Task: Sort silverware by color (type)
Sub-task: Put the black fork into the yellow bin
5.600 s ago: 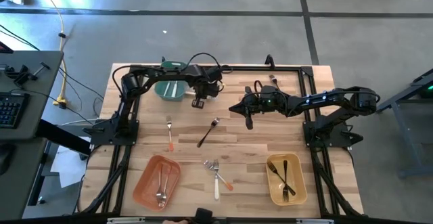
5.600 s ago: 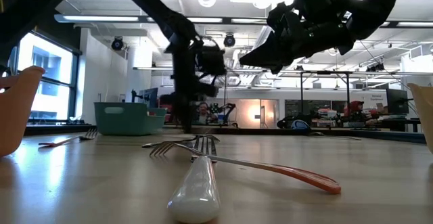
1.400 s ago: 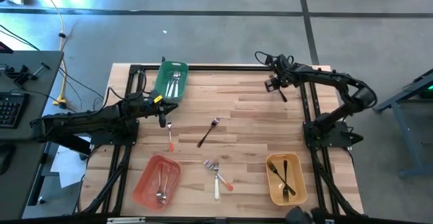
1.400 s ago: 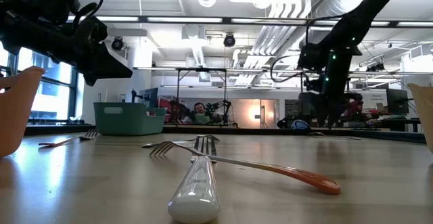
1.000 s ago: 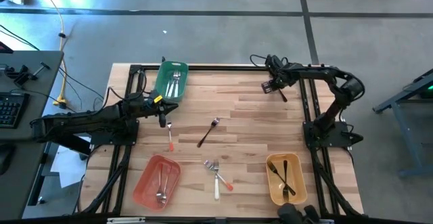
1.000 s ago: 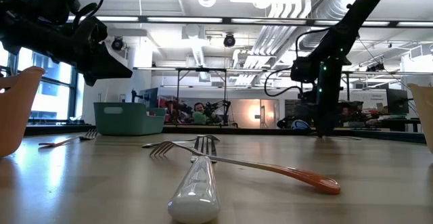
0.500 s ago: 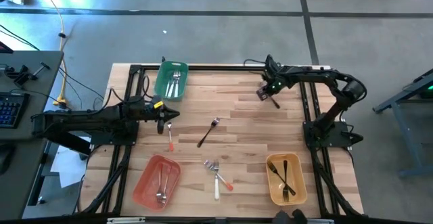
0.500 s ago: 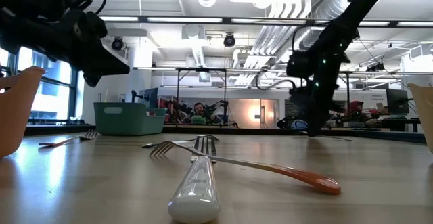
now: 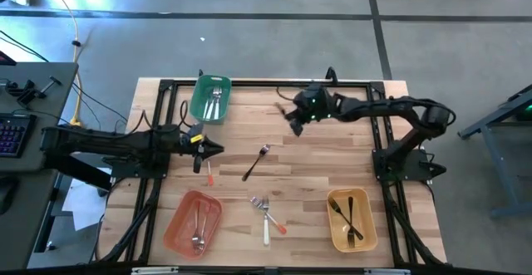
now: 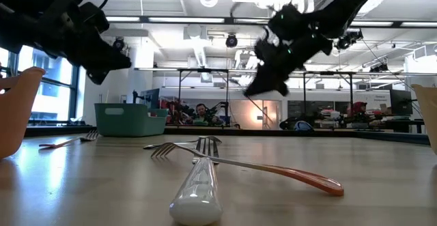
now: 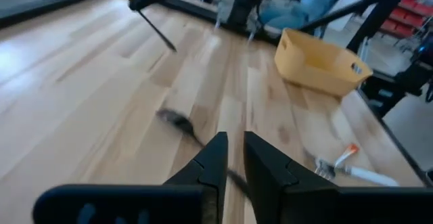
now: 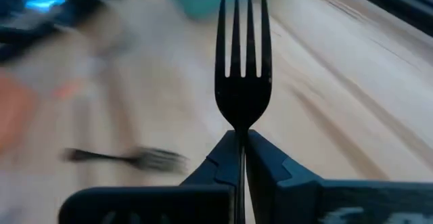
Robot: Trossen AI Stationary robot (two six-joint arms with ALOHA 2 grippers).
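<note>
Pale wood-plank table [image 9: 332, 154], matt black fork [image 12: 242, 55], glossy white handle [image 10: 196, 188].

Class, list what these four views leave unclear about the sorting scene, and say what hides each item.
- Green bin contents, low view: hidden by its wall.
- Red bin utensils, high view: too small to count.
- Black fork handle, right wrist view: covered by the right gripper.
- Table beyond that fork: motion-blurred.
</note>
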